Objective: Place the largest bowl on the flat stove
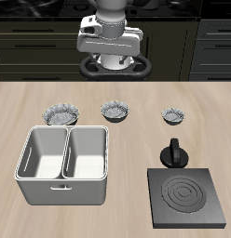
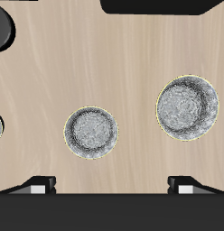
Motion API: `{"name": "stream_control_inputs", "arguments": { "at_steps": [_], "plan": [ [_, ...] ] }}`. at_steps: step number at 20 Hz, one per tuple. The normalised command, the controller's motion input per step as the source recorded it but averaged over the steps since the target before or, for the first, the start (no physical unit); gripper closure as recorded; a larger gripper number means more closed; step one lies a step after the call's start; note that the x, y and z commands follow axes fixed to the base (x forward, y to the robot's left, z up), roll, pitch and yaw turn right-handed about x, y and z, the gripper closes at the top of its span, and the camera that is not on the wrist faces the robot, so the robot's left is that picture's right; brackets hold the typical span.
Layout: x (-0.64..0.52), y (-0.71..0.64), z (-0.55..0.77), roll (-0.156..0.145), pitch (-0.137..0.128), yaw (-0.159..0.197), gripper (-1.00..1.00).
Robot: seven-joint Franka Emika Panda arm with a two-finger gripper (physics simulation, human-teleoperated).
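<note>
Three ruffled grey-white bowls stand in a row across the middle of the table. The largest bowl (image 1: 61, 113) is the one just behind the grey bin; it also shows in the wrist view (image 2: 188, 106). The flat stove (image 1: 188, 197), dark grey with ring marks, lies at the table's front edge, with its black knob (image 1: 174, 153) behind it. My gripper (image 1: 115, 63) hangs high over the table's back edge, open and empty, far from the bowls. Its fingertips (image 2: 37, 185) show spread wide in the wrist view.
The middle bowl (image 1: 115, 110) (image 2: 91, 133) and the smallest bowl (image 1: 174, 115) stand beside the largest one. A grey two-compartment bin (image 1: 66, 165) stands in front of the largest bowl. Dark cabinets line the back.
</note>
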Motion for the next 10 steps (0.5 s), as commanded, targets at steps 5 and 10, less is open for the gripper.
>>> {"name": "stream_control_inputs", "arguments": {
  "at_steps": [5, 10],
  "plan": [
    [0.10, -0.35, 0.03, -0.034, -0.018, 0.071, -1.00],
    [0.13, -0.36, 0.04, -0.044, -0.002, 0.048, -1.00]
  ]
}}
